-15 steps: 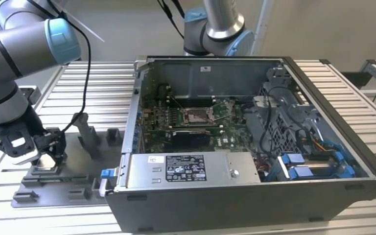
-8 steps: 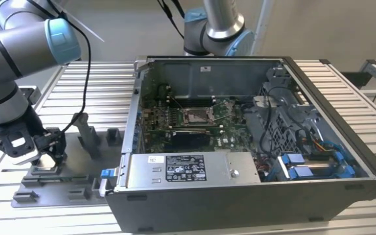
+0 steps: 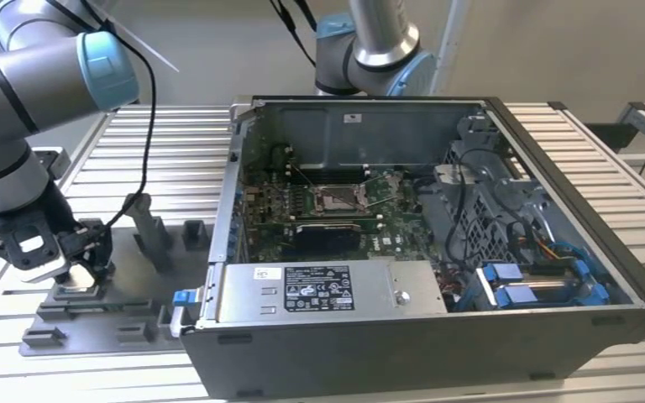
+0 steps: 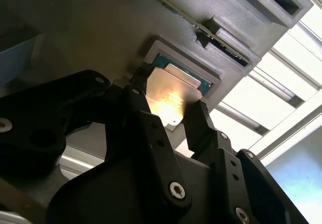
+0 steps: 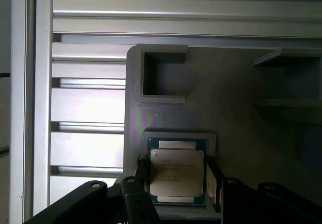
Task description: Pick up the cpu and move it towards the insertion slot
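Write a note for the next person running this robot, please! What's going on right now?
Gripper: down over the cpu; a grip can't be confirmed.
Cpu: lying flat in its pocket in the grey fixture, outside the computer case.
Insertion slot: inside the case, far from the gripper.
Done: gripper is at the cpu.
Left: cpu not yet lifted or carried towards the slot.

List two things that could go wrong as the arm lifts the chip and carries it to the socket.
1. The chip sits in a snug recess of the grey holder, with the pincer at it. A tilted lift could catch it on the rim.
2. The socket lies low inside the computer case. The arm might strike a wall on the way in.
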{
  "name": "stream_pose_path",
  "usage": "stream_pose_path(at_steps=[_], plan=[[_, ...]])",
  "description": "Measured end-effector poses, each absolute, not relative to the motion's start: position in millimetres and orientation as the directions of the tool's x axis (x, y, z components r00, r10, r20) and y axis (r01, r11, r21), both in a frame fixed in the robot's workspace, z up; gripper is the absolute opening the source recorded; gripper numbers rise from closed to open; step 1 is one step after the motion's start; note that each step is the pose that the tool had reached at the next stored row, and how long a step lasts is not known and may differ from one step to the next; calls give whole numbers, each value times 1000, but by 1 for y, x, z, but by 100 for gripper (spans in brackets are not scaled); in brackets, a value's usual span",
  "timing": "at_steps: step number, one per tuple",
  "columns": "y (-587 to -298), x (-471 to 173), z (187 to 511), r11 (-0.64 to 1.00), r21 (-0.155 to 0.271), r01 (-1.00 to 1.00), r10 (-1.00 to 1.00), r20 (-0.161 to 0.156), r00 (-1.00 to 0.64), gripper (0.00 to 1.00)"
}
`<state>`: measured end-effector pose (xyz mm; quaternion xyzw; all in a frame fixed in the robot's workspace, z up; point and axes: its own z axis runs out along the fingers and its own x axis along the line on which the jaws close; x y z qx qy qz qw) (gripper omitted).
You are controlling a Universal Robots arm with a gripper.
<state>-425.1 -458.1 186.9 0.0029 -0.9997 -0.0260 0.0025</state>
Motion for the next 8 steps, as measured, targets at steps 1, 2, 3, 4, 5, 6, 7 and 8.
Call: stream_pose_path(at_steps=[1,2,3,4,5,6,7,8], plan=[[-458,-425,187,999,52,-6,-6,5,-1000,0],[-458,-425,187,999,52,-6,-6,5,-1000,0],[-458,-425,189,999,53,-6,-6,4,-1000,0],[-458,-425,191,999,52,-6,-6,4,-1000,0],[-458,-425,195,999,52,-6,-6,5,-1000,0],[-458,-425,198,999,52,-6,-6,5,-1000,0],[-458,-425,203,999,52,-6,-6,5,-1000,0],[-458,-425,207,999,52,-6,-6,5,-1000,0]])
